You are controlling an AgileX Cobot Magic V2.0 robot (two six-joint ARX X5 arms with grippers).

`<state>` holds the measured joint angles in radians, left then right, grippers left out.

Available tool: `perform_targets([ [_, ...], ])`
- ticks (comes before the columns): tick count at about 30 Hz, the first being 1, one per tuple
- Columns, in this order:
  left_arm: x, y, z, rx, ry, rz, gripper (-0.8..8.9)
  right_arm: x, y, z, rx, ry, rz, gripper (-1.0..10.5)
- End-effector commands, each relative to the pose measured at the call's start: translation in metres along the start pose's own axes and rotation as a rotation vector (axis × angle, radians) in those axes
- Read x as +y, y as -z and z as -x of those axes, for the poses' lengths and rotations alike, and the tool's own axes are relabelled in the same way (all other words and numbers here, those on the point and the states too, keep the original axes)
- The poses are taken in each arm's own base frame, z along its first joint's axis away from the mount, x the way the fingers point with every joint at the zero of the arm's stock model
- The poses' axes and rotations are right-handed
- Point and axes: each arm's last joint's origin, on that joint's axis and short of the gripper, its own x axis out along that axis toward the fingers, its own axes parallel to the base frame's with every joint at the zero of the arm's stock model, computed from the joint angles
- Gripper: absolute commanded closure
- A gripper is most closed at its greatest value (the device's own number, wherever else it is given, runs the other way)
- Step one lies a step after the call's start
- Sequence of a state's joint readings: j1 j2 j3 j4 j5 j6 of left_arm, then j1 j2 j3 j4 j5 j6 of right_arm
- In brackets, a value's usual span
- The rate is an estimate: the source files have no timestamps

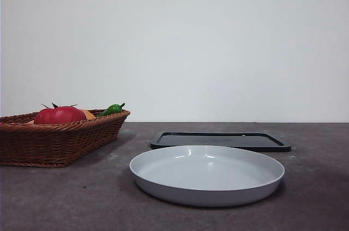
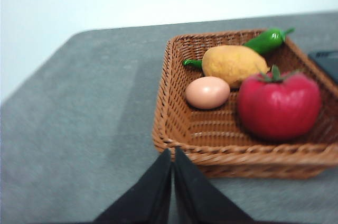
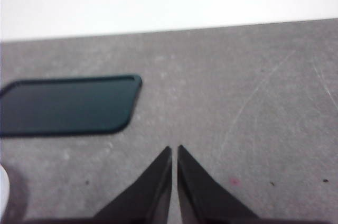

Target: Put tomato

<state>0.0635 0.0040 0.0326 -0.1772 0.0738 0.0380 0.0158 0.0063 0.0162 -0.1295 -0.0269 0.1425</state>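
**Tomato sits in the basket, both arms clear**

Tomato (image 2: 279, 105) is in the wicker basket (image 2: 174, 123), and you can see it plainly from your left wrist camera: glossy red, green stem up, resting against the basket's near wall. Just beside it lies a pale egg (image 2: 207, 92), with a yellow-orange fruit (image 2: 234, 64) behind them and a green chili pepper (image 2: 269, 39) tucked at the far side. Your left gripper (image 2: 172, 152) hangs above the table (image 2: 79, 118) just outside the basket's rim, jaws pressed together, gripping nothing.

Over to your right gripper (image 3: 174, 150): jaws closed to a sliver as well, empty, hovering over bare table with the dark flat tray (image 3: 68, 105) off to one side.

From the front, the basket stands at the left with the tomato peeking over its rim. A grey round plate (image 1: 207, 175) sits in the middle, nearest the camera, and the dark tray lies just behind it. Neither arm shows in that view.
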Motion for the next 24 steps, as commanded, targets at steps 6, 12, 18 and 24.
perform_targets([
  [6,0.0,0.008,-0.002,0.028,-0.004,0.375,8.06,0.001,-0.001,0.0,-0.017,-0.025,-0.133,9.4],
  [12,0.0,0.003,-0.001,0.016,0.001,0.427,8.06,0.004,-0.002,0.0,0.002,-0.119,-0.198,9.4],
  [18,-0.001,-0.019,0.007,-0.034,0.041,0.456,8.04,0.007,-0.019,0.006,-0.023,-0.142,-0.245,9.4],
  [24,-0.001,-0.052,0.019,-0.018,0.063,0.476,8.04,0.012,-0.052,0.022,-0.053,-0.15,-0.24,9.4],
])
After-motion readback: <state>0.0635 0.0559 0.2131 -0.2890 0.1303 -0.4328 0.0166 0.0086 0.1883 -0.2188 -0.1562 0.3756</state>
